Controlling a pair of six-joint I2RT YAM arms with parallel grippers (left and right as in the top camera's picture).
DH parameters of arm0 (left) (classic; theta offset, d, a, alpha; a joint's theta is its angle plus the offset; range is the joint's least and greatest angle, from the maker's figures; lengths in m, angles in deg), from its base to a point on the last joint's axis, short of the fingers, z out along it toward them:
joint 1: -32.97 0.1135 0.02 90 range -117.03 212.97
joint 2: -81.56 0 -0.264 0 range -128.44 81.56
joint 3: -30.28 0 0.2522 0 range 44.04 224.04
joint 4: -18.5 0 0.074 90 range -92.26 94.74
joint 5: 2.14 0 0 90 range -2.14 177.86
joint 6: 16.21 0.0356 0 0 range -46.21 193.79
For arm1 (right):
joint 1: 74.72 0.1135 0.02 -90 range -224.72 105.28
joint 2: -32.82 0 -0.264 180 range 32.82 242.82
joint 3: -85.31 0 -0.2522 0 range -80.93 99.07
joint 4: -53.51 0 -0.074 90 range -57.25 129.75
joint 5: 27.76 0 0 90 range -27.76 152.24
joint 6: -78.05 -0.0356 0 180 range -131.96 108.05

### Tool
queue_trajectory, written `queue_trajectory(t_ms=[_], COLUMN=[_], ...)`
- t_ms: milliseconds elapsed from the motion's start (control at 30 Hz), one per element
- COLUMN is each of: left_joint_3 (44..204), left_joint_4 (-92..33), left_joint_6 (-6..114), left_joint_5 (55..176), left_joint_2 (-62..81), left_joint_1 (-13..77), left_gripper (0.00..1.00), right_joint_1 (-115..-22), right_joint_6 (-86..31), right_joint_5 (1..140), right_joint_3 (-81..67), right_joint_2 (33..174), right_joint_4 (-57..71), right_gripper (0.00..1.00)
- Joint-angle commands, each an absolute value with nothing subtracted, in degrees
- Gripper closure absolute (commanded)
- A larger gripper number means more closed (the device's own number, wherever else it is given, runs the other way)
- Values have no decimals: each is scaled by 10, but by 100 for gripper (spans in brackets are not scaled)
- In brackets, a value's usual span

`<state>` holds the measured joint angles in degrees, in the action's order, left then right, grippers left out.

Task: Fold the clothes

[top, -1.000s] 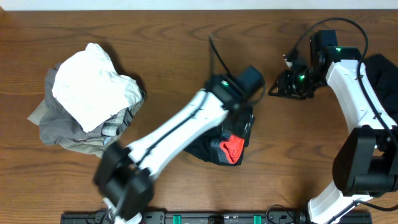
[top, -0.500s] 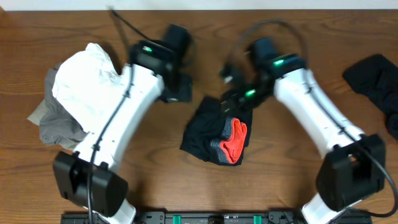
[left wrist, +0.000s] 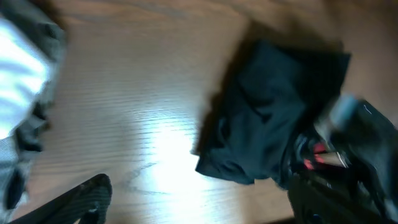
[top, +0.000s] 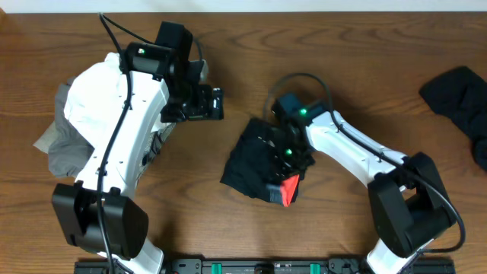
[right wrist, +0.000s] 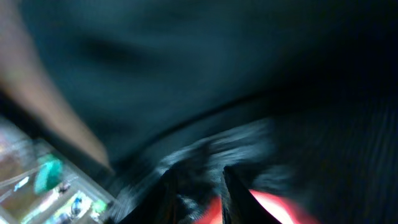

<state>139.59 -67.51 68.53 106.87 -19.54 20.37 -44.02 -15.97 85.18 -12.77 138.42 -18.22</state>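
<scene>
Since the earlier view our left gripper (top: 213, 104) had swung far left, jaws spread and empty. Our right gripper (top: 290, 160) had dropped onto the bundled black stretchy trousers with red lining (top: 247, 164), lying centre. We couldn't tell its grip. Folding seemed underway, and the next move probably needed a firm edge pinch.

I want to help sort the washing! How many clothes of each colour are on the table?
White: 1, the white garment
Grey: 1, the grey garment lying under the white one
Black: 2, the folded trousers with red showing, and the black garment at the right edge
Total: 4
</scene>
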Motion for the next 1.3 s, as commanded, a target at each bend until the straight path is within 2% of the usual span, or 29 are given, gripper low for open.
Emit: queue_trajectory(t_ms=[0,267,500,833,1100,1267], left_joint_3=[1370,1252,1138,1061,1050,1050], left_joint_4=[-669,-573,-442,-290,-262,-278], left_joint_6=[735,785,782,778,751,670], left_joint_5=[1126,1249,1269,1269,1266,1221], left_joint_2=[-210,-212,-212,-214,-226,-238], left_joint_1=[203,188,129,81,75,92], left_gripper=[3,2,2,2,4,4], right_joint_1=[-483,-549,-546,-547,-547,-547], right_joint_6=[-216,-214,-218,-222,-222,-222], right_joint_5=[796,805,804,803,805,805], right_joint_3=[-163,-171,-171,-171,-171,-171], right_joint_2=[1387,1387,1387,1387,1387,1387], right_joint_4=[-158,-139,-133,-127,-123,-123], right_gripper=[77,75,75,75,75,75])
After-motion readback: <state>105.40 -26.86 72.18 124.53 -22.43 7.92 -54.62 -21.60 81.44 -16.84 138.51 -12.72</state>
